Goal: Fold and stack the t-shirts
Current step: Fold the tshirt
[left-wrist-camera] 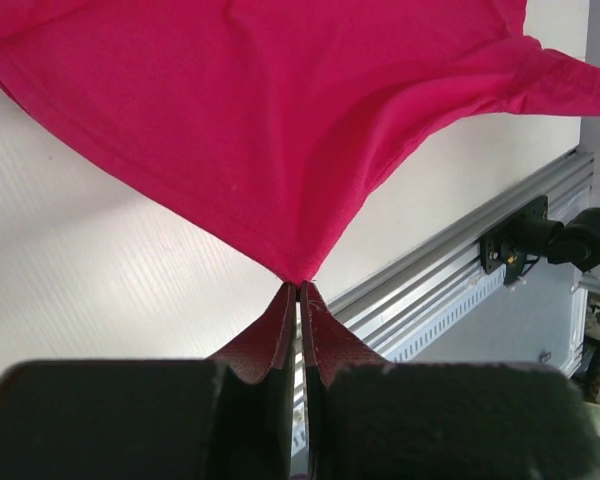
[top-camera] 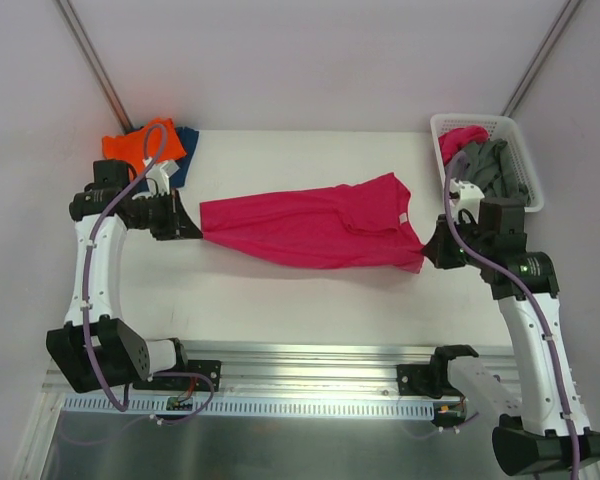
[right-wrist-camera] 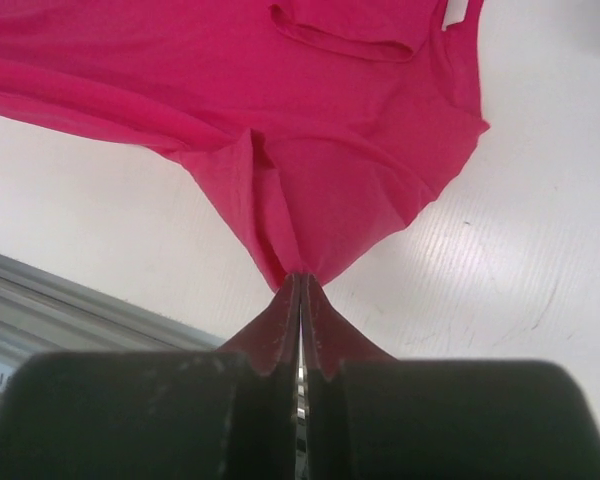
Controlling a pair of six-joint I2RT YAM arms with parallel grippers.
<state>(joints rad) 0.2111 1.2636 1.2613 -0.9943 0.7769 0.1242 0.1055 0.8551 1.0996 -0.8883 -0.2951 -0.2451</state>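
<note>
Stretching across the tabletop (top-camera: 310, 300) in the top view, the magenta t-shirt (top-camera: 320, 228) is pinched at 9 o'clock by the left end effector (top-camera: 195, 230) and at 3 o'clock by the right end effector (top-camera: 427, 252). Spreading is judged in hand, and a flat lay-down is called for next. In the left wrist view, shut jaws are clamped on a cloth corner. In the right wrist view likewise, and the shirt's far side is cut off.

Overhead, a fixed camera above and behind my bases looks down on the whole white table (top-camera: 310, 300). Each wrist camera peers close along my own fingers. The view over my left gripper (left-wrist-camera: 298, 290) faces right, and the one over my right gripper (right-wrist-camera: 299, 278) faces left. All three share the large magenta-pink cloth t-shirt (top-camera: 310, 225) and the near-edge ribbed aluminium rail (top-camera: 310, 355).
</note>
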